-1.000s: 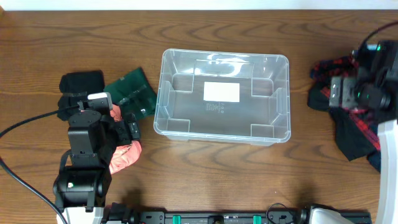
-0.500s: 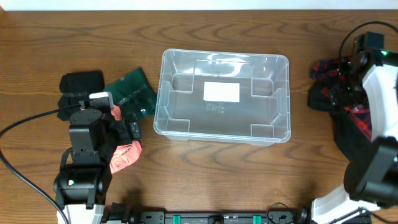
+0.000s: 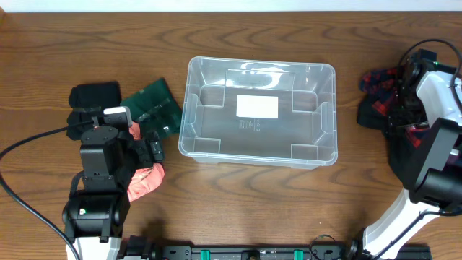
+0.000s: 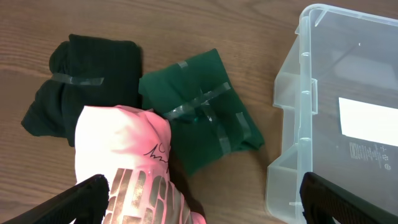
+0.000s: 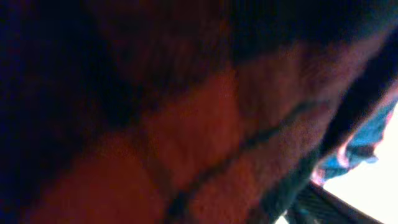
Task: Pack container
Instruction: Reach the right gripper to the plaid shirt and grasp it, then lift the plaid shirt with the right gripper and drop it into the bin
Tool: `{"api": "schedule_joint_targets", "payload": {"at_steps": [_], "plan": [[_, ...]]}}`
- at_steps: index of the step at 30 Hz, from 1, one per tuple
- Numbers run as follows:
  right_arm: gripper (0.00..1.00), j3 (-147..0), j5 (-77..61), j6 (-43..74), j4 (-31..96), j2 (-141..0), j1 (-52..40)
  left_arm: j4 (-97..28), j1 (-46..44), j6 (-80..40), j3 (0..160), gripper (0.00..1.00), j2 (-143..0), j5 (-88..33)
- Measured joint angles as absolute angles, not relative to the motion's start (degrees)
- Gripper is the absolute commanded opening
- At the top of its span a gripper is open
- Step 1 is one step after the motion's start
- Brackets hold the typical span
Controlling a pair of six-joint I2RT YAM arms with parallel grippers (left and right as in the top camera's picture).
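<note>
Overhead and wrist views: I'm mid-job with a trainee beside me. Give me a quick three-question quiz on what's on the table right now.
1. True or false: the container already holds a garment.
2. Which colour is the cloth bundle closest to the container's left wall? A black; B green; C pink.
3. Short answer: what fills the right wrist view?

Key
1. False: only a white label shows on its base.
2. B, the green bundle.
3. Blurred red and dark plaid fabric, seen very close.
</note>
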State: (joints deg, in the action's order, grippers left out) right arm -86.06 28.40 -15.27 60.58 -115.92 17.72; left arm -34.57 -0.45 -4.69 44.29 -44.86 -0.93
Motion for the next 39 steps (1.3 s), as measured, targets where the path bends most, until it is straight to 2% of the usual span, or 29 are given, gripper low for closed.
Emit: {"api": "schedule_joint_targets", "payload": {"at_steps": [5,12,17,27,32,39], "plan": [[0.01,-86.06,28.67,-13.54,59.92,-115.9,17.67,-34.54,-0.45,-4.69,44.29,0.98,-44.88,-0.93],[0.01,-86.08,29.41,-11.81,59.68,-113.71,16.56,-34.54,-0.45,-4.69,44.29,0.98,-44.91,-0.93],[0.01,-87.11,28.95,-11.53,60.2,-103.94,12.4,-34.54,-0.45,-4.69,44.29,0.98,-44.91,-0.93],[0.01,-91.46,26.7,-11.4,59.31,-78.06,-4.43,-34.57,-0.45,-4.69,44.29,0.98,-44.91,-1.06],[0.01,-91.44,26.39,-7.73,60.6,-75.61,-13.23,-34.59,-0.45,-4.69,44.29,0.98,-44.91,-1.1],[0.01,-91.39,25.06,0.62,60.53,-79.9,-26.68,-35.7,-0.45,-4.69,44.29,0.98,-44.91,-1.13]]}}
